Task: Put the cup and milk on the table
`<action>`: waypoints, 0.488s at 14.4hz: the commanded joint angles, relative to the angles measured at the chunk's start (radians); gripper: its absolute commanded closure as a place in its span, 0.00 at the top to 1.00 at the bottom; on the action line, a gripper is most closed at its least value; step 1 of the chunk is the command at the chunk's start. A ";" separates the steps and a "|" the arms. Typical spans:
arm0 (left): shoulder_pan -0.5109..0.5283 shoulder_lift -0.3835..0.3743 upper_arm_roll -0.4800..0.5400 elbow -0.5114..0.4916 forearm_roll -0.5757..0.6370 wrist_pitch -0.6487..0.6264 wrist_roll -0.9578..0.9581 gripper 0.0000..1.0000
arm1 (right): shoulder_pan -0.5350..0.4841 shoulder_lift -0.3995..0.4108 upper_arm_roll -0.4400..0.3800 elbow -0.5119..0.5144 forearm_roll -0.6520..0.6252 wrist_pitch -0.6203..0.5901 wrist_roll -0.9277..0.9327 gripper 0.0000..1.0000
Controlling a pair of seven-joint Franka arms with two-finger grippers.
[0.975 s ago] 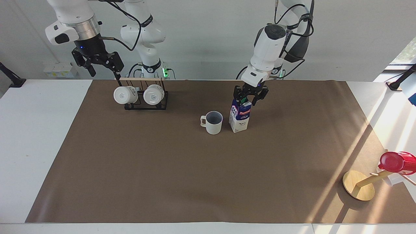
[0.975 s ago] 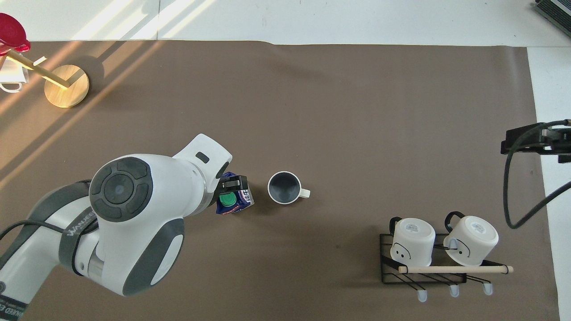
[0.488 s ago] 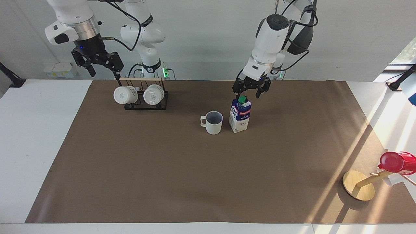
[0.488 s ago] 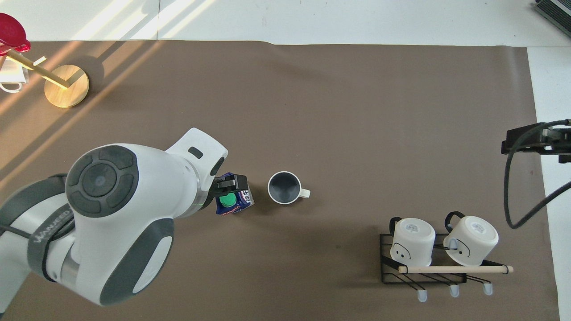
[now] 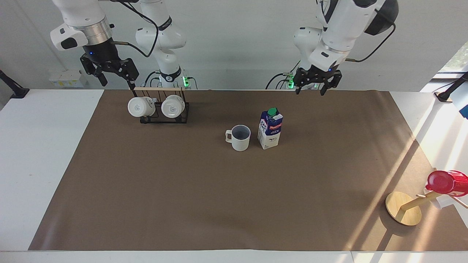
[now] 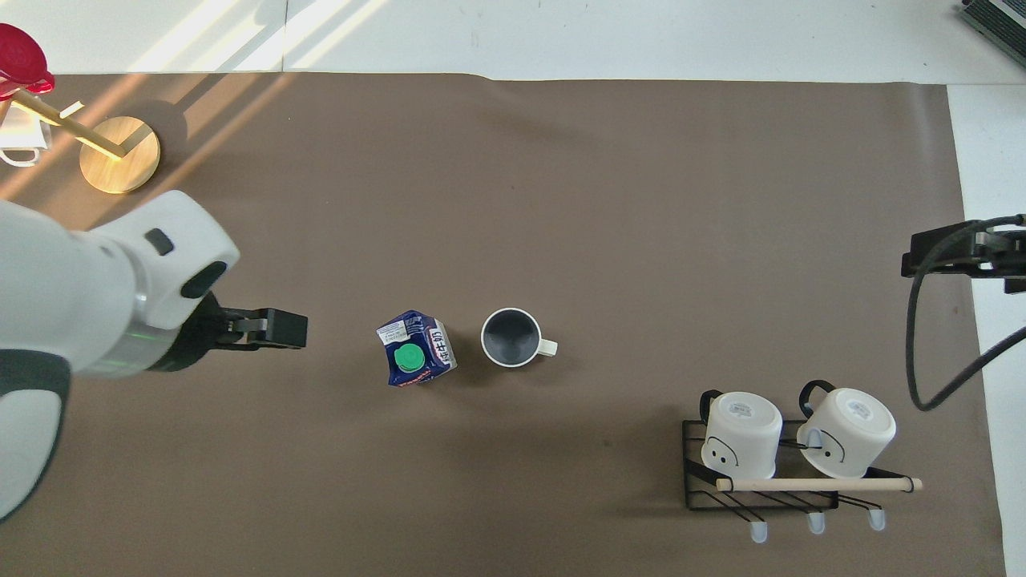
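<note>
The cup [image 5: 239, 137], a pale grey-white mug with a greyish-blue inside, stands upright on the brown mat [image 5: 219, 204] of the table. It also shows in the overhead view [image 6: 510, 337]. The milk [image 5: 270, 128], a white and dark blue carton with a green cap, stands upright beside the cup toward the left arm's end; it shows in the overhead view [image 6: 417, 360] too. My left gripper [image 5: 310, 89] is open, empty and raised over the mat, well apart from the milk; the overhead view [image 6: 272, 329] shows it as well. My right gripper [image 5: 114, 79] is open, empty and waits raised off to the side of the mug rack.
A black wire rack [image 5: 161, 113] with two white mugs stands near the robots toward the right arm's end [image 6: 769, 473]. A tilted wooden stand [image 5: 402, 212] carrying a red cup [image 5: 446, 181] sits at the mat's corner farthest from the robots, at the left arm's end.
My left gripper has let go of the milk's top, risen and drawn back toward the left arm's end. The milk stays standing beside the cup. The right arm has not moved.
</note>
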 commanded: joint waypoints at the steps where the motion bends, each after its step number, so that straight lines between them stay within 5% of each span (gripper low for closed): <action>1: 0.117 0.016 -0.011 0.104 0.048 -0.098 0.200 1.00 | -0.017 0.006 0.006 0.013 0.019 0.001 -0.023 1.00; 7: 0.155 0.008 0.032 0.122 0.099 -0.149 0.304 1.00 | -0.017 0.006 0.006 0.013 0.019 0.001 -0.023 1.00</action>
